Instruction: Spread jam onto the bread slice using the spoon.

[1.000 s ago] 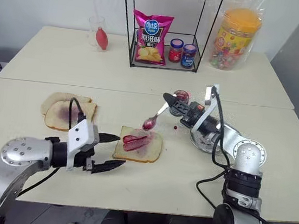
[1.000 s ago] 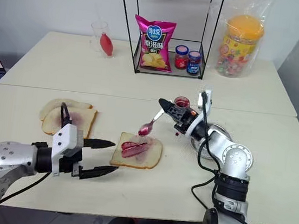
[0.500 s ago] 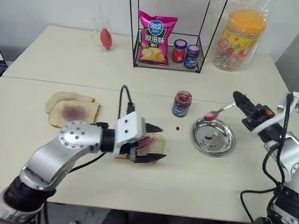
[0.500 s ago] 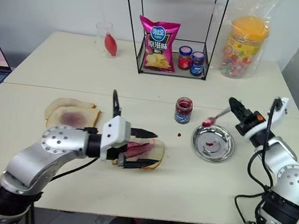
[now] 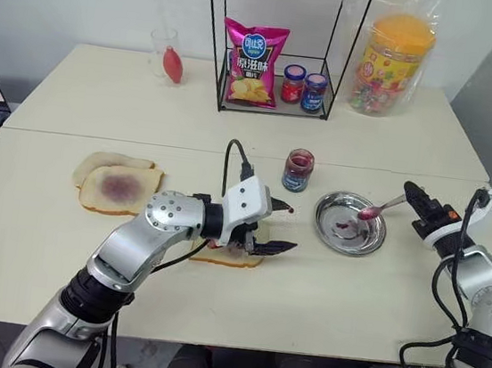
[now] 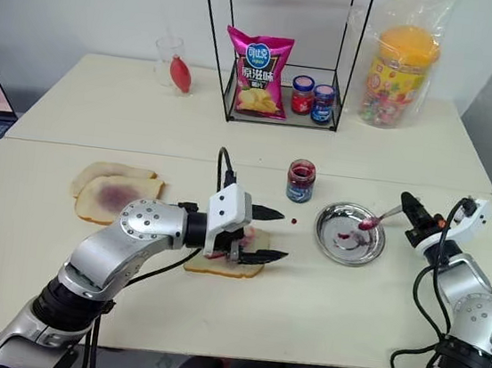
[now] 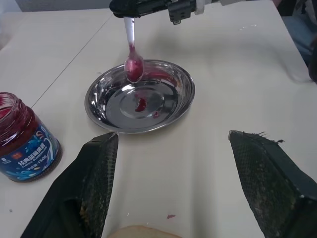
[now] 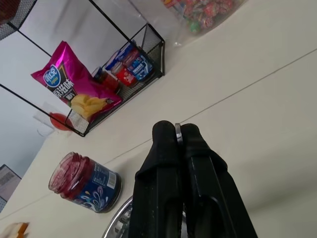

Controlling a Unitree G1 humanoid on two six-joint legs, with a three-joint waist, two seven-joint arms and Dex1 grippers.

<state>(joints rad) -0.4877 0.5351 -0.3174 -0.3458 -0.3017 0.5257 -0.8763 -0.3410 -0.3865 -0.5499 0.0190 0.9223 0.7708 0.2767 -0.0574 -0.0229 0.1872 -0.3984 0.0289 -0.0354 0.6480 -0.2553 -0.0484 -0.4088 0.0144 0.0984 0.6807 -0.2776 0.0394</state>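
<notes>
- One bread slice lies nearest on the tabletop, under the left tool, whose fingers stand apart and hold nothing; closing or dropping there could smear or dent the bread.
- One spoon is clamped in the right tool, fingers together on its handle, its jam-coated bowl over the single steel dish; a careless tilt could drip jam beside the dish.
- One drop of jam already marks the tabletop.
- One open jam jar stands just beyond, near enough to be knocked.
- Two slices, the top one stained, sit apart.
- At least three lidded jars and one crisp bag wait on the far rack.
</notes>
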